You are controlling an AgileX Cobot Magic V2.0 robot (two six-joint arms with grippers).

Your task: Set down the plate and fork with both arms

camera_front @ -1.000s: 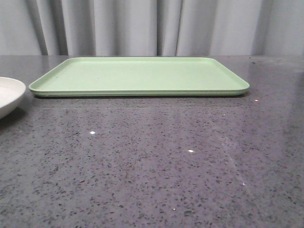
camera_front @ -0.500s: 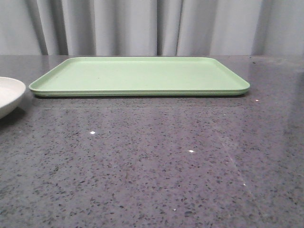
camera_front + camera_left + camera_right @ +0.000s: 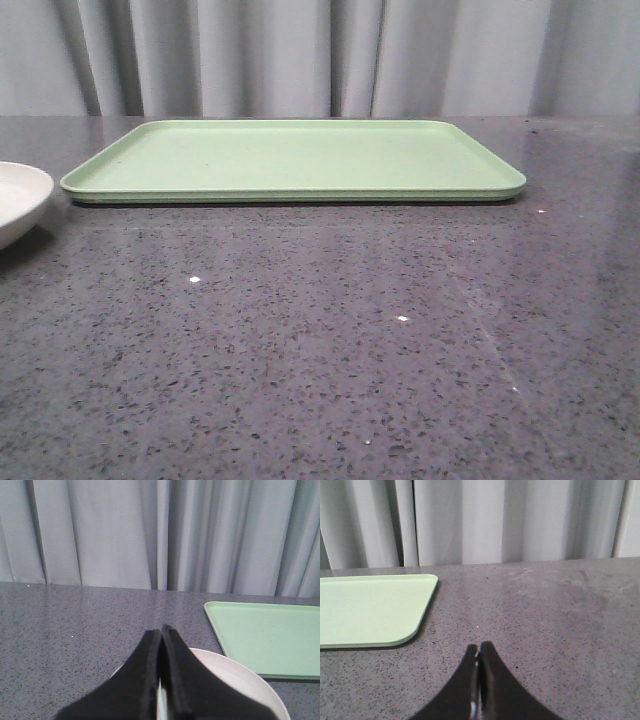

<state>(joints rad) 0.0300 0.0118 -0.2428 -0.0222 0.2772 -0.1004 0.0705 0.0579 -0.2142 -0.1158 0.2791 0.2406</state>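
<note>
The off-white plate [image 3: 18,200] sits on the grey table at the far left edge of the front view, left of the light-green tray [image 3: 290,160]. In the left wrist view my left gripper [image 3: 161,629] is shut and empty, hovering over the plate [image 3: 240,680], with the tray [image 3: 265,635] beside it. In the right wrist view my right gripper [image 3: 479,647] is shut and empty above bare table, to the right of the tray corner [image 3: 370,610]. The yellow fork is out of view. Neither gripper shows in the front view.
The grey speckled table [image 3: 350,330] stretches in front of the tray. Grey curtains [image 3: 320,55] hang behind the table's far edge.
</note>
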